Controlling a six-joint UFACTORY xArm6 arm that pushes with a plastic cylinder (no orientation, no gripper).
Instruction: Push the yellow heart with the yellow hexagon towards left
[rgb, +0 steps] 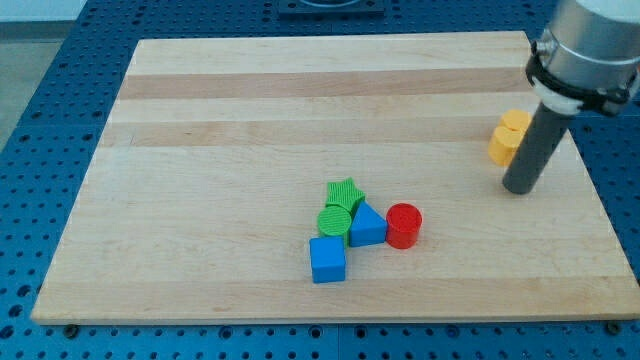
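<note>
Blue cube (327, 260) sat nearest; no jaws fitted; my tip (520, 188) beside yellow blocks (508, 138) risked splitting them.

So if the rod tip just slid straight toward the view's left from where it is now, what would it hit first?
Probably the green star or the red cylinder: my tip sits just below the two yellow blocks, likely passing in front of them. Leftward, those blocks look in the way, though depth is uncertain.

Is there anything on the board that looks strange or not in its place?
Nothing stands out. Two yellow blocks touch near the view's right edge, my tip just beside them. All blocks sit flat on the board.
</note>
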